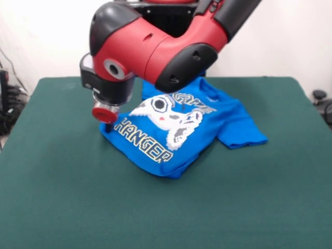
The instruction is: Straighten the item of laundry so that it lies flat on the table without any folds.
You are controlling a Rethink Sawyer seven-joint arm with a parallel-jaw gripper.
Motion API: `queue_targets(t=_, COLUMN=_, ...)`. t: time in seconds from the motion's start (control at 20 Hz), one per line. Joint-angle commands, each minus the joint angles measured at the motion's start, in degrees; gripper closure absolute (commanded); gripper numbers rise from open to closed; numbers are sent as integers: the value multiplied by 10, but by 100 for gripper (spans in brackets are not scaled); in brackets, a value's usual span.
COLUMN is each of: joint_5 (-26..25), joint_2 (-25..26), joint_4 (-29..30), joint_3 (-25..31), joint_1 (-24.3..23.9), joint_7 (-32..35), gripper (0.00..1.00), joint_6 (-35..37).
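We see the table [57, 197] covered in a dark green felt-like cloth, matt and slightly fuzzy, with no shine. On it the T-shirt [236, 124] is soft bright blue knit cloth, matt, creased and rumpled; its white and yellow print [161, 122] looks flat and slightly smoother than the fabric around it. Above, we note the arm [150, 46] in smooth, glossy red and black plastic shells that catch the light

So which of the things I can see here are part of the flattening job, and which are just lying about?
Part of the job:
- blue T-shirt, rumpled, lying askew
- green table
- robot arm, lowered at the shirt's edge; its pincer partly visible

Lying about:
- dark clutter off one table edge
- dark objects off the opposite edge
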Motion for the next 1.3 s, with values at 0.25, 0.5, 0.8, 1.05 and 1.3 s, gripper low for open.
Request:
queue_targets(t=0.25, joint_5=66, joint_2=39, joint_4=-58, joint_3=85, joint_1=-35, joint_7=37, gripper=100, joint_6=106)
queue_targets(t=0.5, joint_5=87, joint_2=20, joint_4=-52, joint_3=104, joint_1=-51, joint_7=-25, gripper=100, joint_6=122)
queue_targets(t=0.8, joint_5=98, joint_2=16, joint_4=-64, joint_3=112, joint_1=-78, joint_7=-81, gripper=100, joint_6=133)
queue_targets(t=1.05, joint_5=102, joint_2=18, joint_4=-78, joint_3=112, joint_1=-85, joint_7=-85, gripper=100, joint_6=131)
queue_targets(t=1.3, joint_5=105, joint_2=10, joint_4=-71, joint_3=108, joint_1=-73, joint_7=-35, gripper=100, joint_6=94)
